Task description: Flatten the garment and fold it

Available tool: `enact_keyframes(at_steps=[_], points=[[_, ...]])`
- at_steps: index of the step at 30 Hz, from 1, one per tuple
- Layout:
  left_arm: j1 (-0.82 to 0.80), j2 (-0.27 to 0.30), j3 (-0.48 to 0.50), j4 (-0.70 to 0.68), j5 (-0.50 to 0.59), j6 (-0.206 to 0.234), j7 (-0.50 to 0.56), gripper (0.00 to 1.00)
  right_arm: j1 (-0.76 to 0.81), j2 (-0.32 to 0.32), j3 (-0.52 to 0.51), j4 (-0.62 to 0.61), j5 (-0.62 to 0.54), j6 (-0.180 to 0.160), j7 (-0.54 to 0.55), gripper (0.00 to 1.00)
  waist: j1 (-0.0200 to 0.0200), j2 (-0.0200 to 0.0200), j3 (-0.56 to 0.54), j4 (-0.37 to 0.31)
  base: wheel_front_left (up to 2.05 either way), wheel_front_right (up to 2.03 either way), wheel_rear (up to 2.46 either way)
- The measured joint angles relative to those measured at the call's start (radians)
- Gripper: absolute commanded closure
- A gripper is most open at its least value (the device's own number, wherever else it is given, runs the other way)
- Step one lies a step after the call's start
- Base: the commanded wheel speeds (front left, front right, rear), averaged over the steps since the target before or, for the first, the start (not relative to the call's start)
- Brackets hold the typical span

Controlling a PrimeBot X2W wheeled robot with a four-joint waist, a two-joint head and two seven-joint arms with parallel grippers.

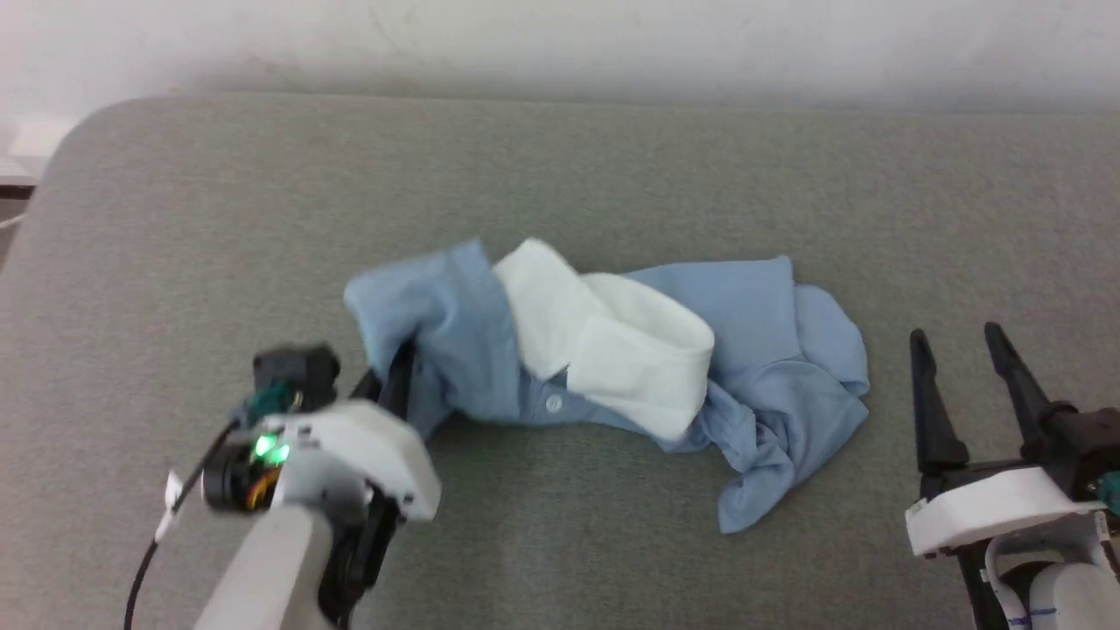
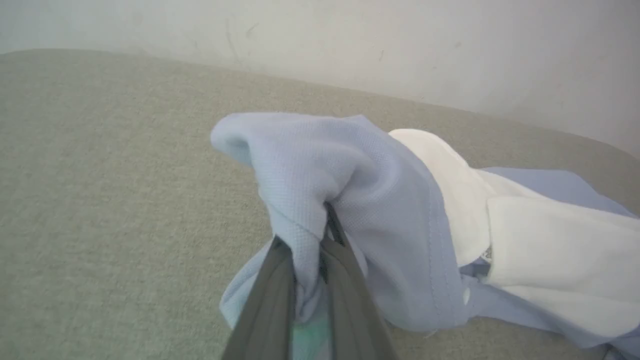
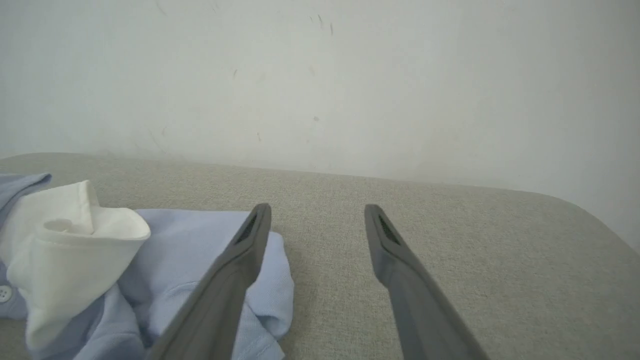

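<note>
Left jaws closed on a fold of the shirt [image 2: 350, 175]: the two dark fingers [image 2: 272, 295] lie almost together, with light blue knit pinched between them and humped over their tips. Just beyond this grip and to its right, as the left wrist view shows, lies the white collar [image 2: 540, 240], turned up and doubled over the blue cloth. In the head view the gripped fold is the shirt's end nearest the left jaws. From there the crumpled garment runs across the middle of the bench [image 1: 612, 175] towards the right jaws, with a white button [image 1: 553, 403] showing on the placket at the collar's near edge. Right jaws open and empty, the fingers [image 1: 932, 411] spread well apart and pointing away from the robot over bare grey bench. The shirt's bunched far end lies near them on their left side, with a strip of bench between in the head view. In the right wrist view the left finger overlaps the edge of the blue cloth, and whether it touches cannot be told. The shirt is unfolded and wrinkled, with one blue flap trailing towards the robot between the two pairs of jaws. Beyond both jaws the bench ends at a pale wall [image 3: 320, 75].
</note>
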Motion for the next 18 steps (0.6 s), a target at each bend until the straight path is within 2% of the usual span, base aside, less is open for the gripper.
enact_keyframes(at_steps=[4, 5, 6, 9, 12, 15, 18], points=[[0.103, 0.007, 0.024, 0.034, -0.014, 0.038, -0.014, 1.00, 0.006, 0.001, 0.013, 0.015, 0.000, 0.000, 0.013, 0.00, -0.0001, 0.0000, -0.029, 0.032, 0.00, 0.00, 0.00], [0.121, 0.007, 0.028, 0.046, -0.014, 0.047, -0.023, 0.77, 0.008, 0.000, 0.015, 0.019, 0.000, 0.000, 0.015, 0.00, -0.0001, 0.0000, -0.036, 0.039, 0.00, 0.00, 0.00], [0.135, 0.006, 0.034, 0.057, -0.014, 0.055, -0.038, 0.02, 0.010, 0.001, 0.017, 0.023, 0.000, 0.000, 0.015, 0.00, -0.0001, -0.0001, -0.042, 0.045, 0.00, 0.00, 0.00], [0.153, 0.006, 0.040, 0.081, -0.011, 0.064, -0.100, 0.00, 0.016, 0.001, 0.022, 0.032, 0.001, 0.000, 0.017, 0.00, -0.0001, -0.0001, -0.061, 0.060, 0.00, 0.00, 0.00], [0.152, 0.000, 0.050, 0.069, -0.004, 0.053, -0.218, 0.00, 0.023, 0.001, 0.022, 0.041, 0.003, 0.000, 0.022, 0.00, 0.0000, 0.0000, -0.079, 0.071, 0.00, 0.00, 0.00], [0.151, 0.002, 0.056, 0.050, 0.020, 0.021, -0.331, 0.00, 0.029, 0.001, 0.024, 0.044, 0.004, 0.000, 0.023, 0.00, -0.0001, 0.0000, -0.100, 0.081, 0.00, 0.00, 0.00], [0.151, 0.030, 0.055, 0.014, 0.087, -0.001, -0.376, 0.00, 0.038, 0.001, 0.028, 0.044, 0.004, 0.000, 0.027, 0.00, -0.0001, 0.0000, -0.121, 0.089, 0.00, 0.00, 0.00]])
